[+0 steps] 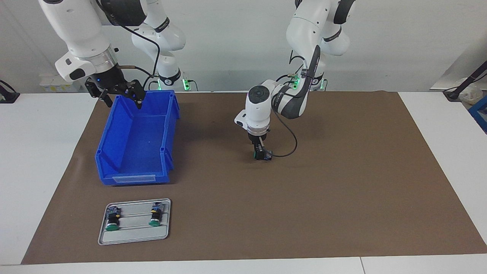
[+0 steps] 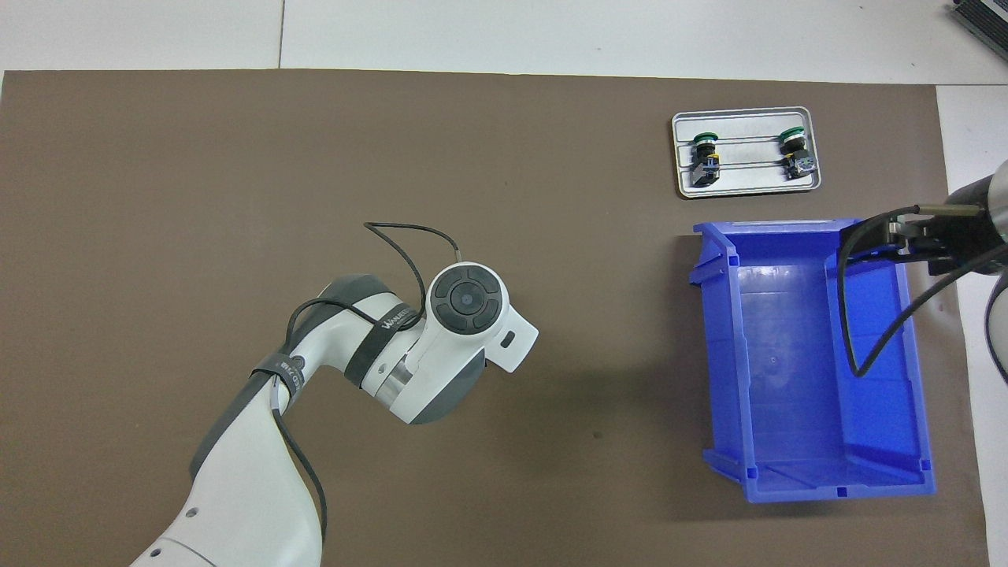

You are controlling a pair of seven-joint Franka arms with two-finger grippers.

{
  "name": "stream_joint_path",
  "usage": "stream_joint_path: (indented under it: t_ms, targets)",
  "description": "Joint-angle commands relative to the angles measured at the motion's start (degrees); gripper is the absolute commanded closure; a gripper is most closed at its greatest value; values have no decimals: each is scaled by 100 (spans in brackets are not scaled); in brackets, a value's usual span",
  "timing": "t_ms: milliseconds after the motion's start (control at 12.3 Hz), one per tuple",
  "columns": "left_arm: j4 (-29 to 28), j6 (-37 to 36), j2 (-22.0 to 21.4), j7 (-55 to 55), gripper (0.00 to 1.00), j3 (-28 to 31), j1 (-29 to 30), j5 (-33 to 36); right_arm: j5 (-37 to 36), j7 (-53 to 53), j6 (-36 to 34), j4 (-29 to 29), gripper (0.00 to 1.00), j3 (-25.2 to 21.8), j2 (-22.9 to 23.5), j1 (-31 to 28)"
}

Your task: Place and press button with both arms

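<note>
Facing view shows the left gripper (image 1: 261,154) low on the mat, pinching the button (image 1: 262,155) lying sideways, so letting go could roll it; the right gripper (image 1: 121,96), spread, waits at the blue bin's (image 1: 133,152) twelve o'clock rim.

Bin (image 1: 137,140) at right arm's end; tray (image 1: 133,232) w/ 2 buttons (image 1: 111,220) farther from robots.

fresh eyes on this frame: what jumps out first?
Probably the left gripper, down at the middle of the brown mat with a green-capped button at its tip. Next the big blue bin toward the right arm's end, with the right gripper over its robot-side end, jaws open. Farther from the robots, a grey tray holds two more buttons.
</note>
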Motion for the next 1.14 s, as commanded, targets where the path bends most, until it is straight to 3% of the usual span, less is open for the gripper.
stream_joint_path:
  t_ms: [0, 244, 1058]
  targets:
    - [-172, 229, -45, -132, 27, 85, -86, 133, -241, 2, 265, -500, 0, 8, -343, 20]
    - [-234, 412, -45, -132, 34, 85, -86, 177, -251, 91, 407, -713, 0, 17, -476, 20]
    - [-234, 475, -18, -62, 33, 94, 2, 853, -119, 144, 512, -616, 0, 70, -406, 38]
